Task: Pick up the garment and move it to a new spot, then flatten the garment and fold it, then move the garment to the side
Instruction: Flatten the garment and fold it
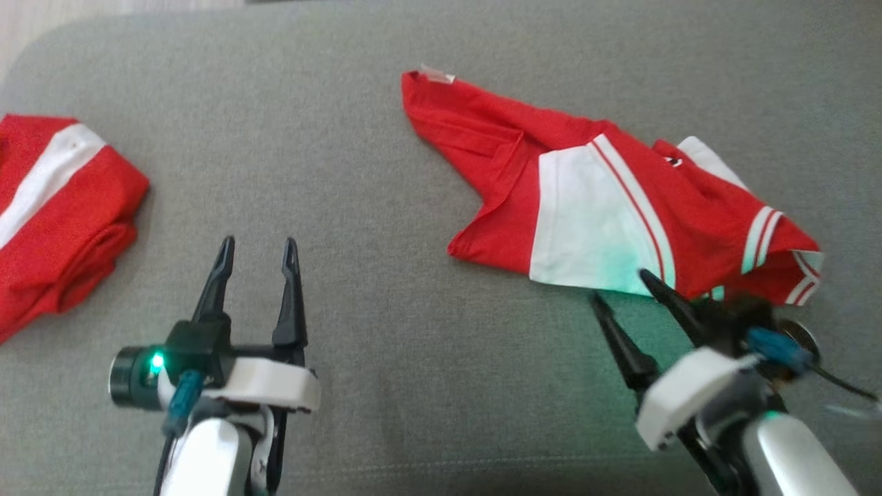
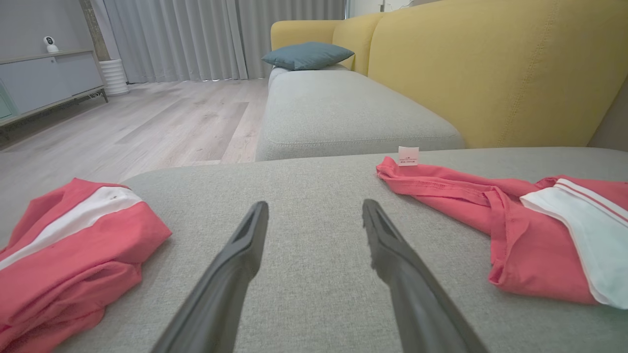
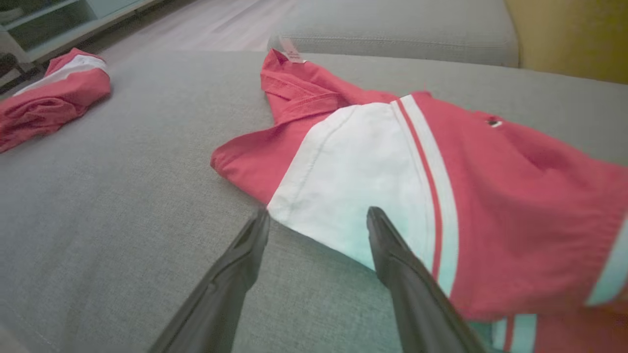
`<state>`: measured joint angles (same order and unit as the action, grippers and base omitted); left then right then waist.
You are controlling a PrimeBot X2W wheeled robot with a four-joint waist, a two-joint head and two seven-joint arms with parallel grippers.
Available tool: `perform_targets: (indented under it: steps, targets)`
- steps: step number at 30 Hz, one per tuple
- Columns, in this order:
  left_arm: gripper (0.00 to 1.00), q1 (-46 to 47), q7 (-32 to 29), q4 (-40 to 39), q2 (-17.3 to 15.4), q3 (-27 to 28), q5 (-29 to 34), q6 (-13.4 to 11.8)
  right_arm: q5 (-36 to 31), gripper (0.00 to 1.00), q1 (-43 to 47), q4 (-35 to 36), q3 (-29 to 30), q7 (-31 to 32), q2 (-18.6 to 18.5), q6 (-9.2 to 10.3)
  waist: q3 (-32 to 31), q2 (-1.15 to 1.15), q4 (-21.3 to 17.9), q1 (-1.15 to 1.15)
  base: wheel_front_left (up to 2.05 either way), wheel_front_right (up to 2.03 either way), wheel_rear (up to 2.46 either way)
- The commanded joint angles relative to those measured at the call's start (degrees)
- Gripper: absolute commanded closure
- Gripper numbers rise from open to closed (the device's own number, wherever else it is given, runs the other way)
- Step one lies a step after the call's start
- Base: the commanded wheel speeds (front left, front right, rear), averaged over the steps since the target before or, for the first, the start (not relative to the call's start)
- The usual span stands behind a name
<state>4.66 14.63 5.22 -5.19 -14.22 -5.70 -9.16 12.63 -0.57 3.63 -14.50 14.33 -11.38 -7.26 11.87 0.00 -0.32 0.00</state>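
Garment [image 1: 592, 207]: rumpled red-and-white fabric

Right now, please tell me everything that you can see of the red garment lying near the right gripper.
The garment is thin cloth, red with a white panel and white stripes. It lies crumpled, partly folded over itself, on the grey cushion, a small white label at its far corner. The right gripper stands open at its near white edge; whether it touches, I cannot tell.

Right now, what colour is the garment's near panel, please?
The panel is white; right wrist view.
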Motion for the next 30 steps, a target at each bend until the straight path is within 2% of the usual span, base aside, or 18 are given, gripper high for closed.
perform_targets:
  steps: [1, 9, 17, 18, 20, 21, 22, 23, 30]
  targets:
    - [0.0, 3.1, 0.0, -2.0, -0.6, 1.5, -0.1, -0.3, 0.5, 0.0, -3.7, 1.3, -2.4, 0.4, -1.5, -0.23, 1.2, 0.0, 0.7, 0.0, 0.0, 0.0, 0.0]
    - [0.0, 5.8, 0.2, -1.2, 0.1, 0.5, -0.4, -0.4, 1.9, 0.0, -11.6, -6.1, -12.0, 2.0, -5.6, -0.23, 4.7, 0.0, 2.6, 0.0, 0.0, 0.0, 0.0]
    - [0.0, 7.5, 0.3, -0.8, 0.7, 0.1, -0.6, -0.7, 1.4, 0.0, -16.9, -12.2, -15.5, 2.0, -6.8, -0.23, 6.7, 0.0, 3.4, 0.0, 0.0, 0.0, 0.0]
    - [0.0, 7.7, 0.3, -0.9, 0.7, 0.1, -0.6, -0.7, 1.3, 0.09, -17.3, -12.7, -15.6, 1.8, -6.7, -0.23, 6.8, 0.0, 3.4, 0.0, 0.0, 0.0, 0.0]
    - [0.0, 7.9, 0.4, -1.0, 0.8, 0.1, -0.5, -0.7, 0.9, 0.53, -18.0, -13.7, -15.8, 1.6, -6.6, -0.23, 7.1, 0.0, 3.4, 0.0, 0.0, 0.0, 0.0]
    - [0.0, 8.0, 0.4, -1.1, 0.8, 0.1, -0.5, -0.7, 0.9, 0.66, -18.2, -14.0, -15.7, 1.3, -6.5, -0.23, 7.2, 0.0, 3.4, 0.0, 0.0, 0.0, 0.0]
    - [0.0, 8.0, 0.4, -1.2, 0.8, 0.1, -0.4, -0.7, 0.8, 0.92, -18.4, -14.4, -15.7, 1.0, -6.4, -0.23, 7.3, 0.0, 3.3, 0.0, 0.0, 0.0, 0.0]
    - [0.0, 8.1, 0.4, -1.2, 0.8, 0.1, -0.4, -0.7, 0.9, 1.0, -18.6, -14.6, -15.6, 0.6, -6.3, -0.23, 7.4, 0.0, 3.3, 0.0, 0.0, 0.0, 0.0]
    - [0.0, 8.1, 0.4, -1.2, 0.9, 0.3, -0.2, -0.6, 2.0, 1.0, -18.1, -14.2, -14.1, -2.0, -5.7, -0.23, 7.0, 0.0, 2.8, 0.0, 0.0, 0.0, 0.0]
